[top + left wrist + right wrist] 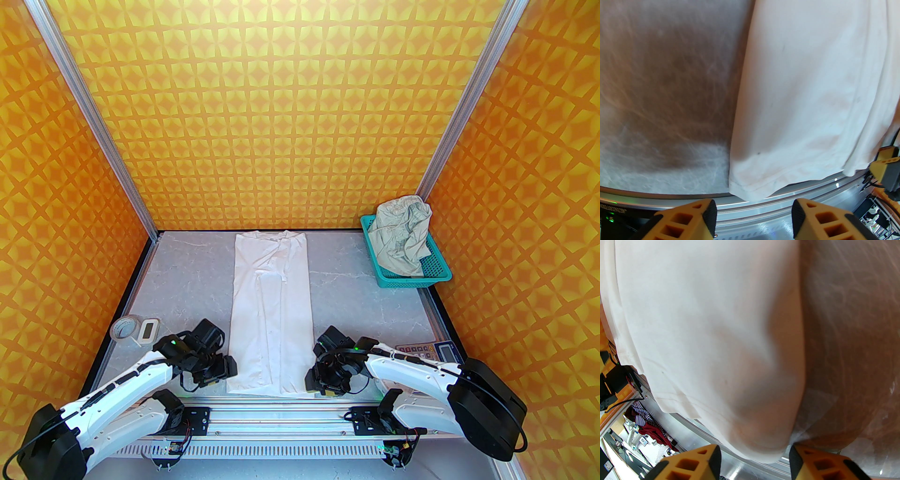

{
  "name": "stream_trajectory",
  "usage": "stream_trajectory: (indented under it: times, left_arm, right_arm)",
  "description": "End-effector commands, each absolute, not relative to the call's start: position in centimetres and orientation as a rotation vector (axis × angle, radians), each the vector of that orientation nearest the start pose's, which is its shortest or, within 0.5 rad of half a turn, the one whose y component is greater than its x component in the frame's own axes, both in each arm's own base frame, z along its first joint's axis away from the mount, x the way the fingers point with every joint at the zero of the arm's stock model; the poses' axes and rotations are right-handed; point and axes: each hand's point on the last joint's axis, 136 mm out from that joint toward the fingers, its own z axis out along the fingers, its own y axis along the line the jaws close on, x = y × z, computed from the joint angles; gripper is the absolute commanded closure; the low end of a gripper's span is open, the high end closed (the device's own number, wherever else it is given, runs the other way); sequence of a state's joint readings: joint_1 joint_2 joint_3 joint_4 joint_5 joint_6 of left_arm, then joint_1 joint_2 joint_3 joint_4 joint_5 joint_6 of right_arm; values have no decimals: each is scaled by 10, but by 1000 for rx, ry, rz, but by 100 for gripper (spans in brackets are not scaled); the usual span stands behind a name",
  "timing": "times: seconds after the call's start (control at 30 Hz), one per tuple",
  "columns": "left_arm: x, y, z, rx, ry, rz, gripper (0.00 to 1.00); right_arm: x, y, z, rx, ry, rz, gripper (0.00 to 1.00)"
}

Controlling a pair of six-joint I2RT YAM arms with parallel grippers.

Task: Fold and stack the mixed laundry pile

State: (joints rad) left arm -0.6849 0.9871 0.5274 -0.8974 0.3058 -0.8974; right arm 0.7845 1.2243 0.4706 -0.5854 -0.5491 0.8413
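Marble table (pixel 365 300) | T-shirt (pixel 271 309) lies lengthwise, running away from your bases | left gripper (pixel 753 215) and right gripper (pixel 754 458) flank its near corners | both jaws parted, nothing gripped

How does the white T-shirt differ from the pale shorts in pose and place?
The T-shirt lies flat on the table, folded into a long narrow strip; the shorts sit crumpled in the teal basket. The T-shirt is white, the shorts greenish-cream. The T-shirt is central, the shorts far right. Both are cloth.

White T-shirt (pixel 271 318), teal basket (pixel 412 280), greenish-cream shorts (pixel 403 234)
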Motion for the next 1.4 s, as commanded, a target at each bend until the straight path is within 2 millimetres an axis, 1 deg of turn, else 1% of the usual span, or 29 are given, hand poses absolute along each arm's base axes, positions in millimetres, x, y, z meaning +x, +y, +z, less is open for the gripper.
stream_trajectory:
  times: [0.0, 0.1, 0.2, 0.3, 0.37, 0.47, 0.63, 0.7, 0.77, 0.8, 0.9, 0.97, 1.03, 1.17, 1.23, 1.3, 1.37]
  left_arm:
    - [95, -158, 39, -304, 3163, -591, 44]
    - [90, -162, 36, -289, 3180, -582, 44]
    - [87, -165, 32, -295, 3183, -600, 44]
    - [86, -164, 26, -305, 3183, -602, 47]
    - [87, -166, 23, -308, 3175, -614, 52]
    - [88, -167, 22, -300, 3171, -614, 57]
    - [93, -171, 22, -297, 3148, -641, 68]
    - [93, -171, 23, -295, 3146, -641, 74]
    - [94, -171, 26, -291, 3135, -652, 84]
    - [95, -172, 27, -287, 3129, -656, 87]
    - [101, -173, 35, -268, 3084, -679, 99]
    - [108, -176, 45, -239, 3032, -703, 100]
    - [117, -178, 57, -211, 2969, -726, 100]
    - [138, -183, 87, -142, 2818, -763, 100]
    - [148, -185, 102, -114, 2754, -768, 100]
    - [161, -185, 117, -98, 2689, -756, 100]
    - [177, -185, 130, -110, 2628, -755, 100]
  right_arm:
    - [78, 226, 22, -96, 3202, 1042, 51]
    - [79, 228, 25, -98, 3191, 1055, 53]
    - [79, 230, 23, -98, 3191, 1061, 55]
    - [78, 232, 22, -103, 3188, 1067, 58]
    - [78, 233, 22, -105, 3186, 1068, 61]
    - [80, 234, 23, -107, 3178, 1070, 66]
    - [81, 235, 25, -104, 3165, 1083, 79]
    - [81, 235, 28, -103, 3153, 1088, 84]
    - [82, 234, 30, -100, 3145, 1080, 89]
    - [83, 233, 31, -96, 3141, 1079, 90]
    - [85, 232, 36, -87, 3123, 1069, 97]
    - [88, 233, 42, -92, 3102, 1066, 100]
    - [93, 231, 50, -103, 3083, 1031, 100]
    - [105, 228, 65, -121, 3045, 941, 100]
    - [113, 225, 75, -132, 3026, 880, 100]
    - [127, 219, 85, -131, 3006, 793, 100]
    - [141, 215, 95, -120, 2983, 742, 100]
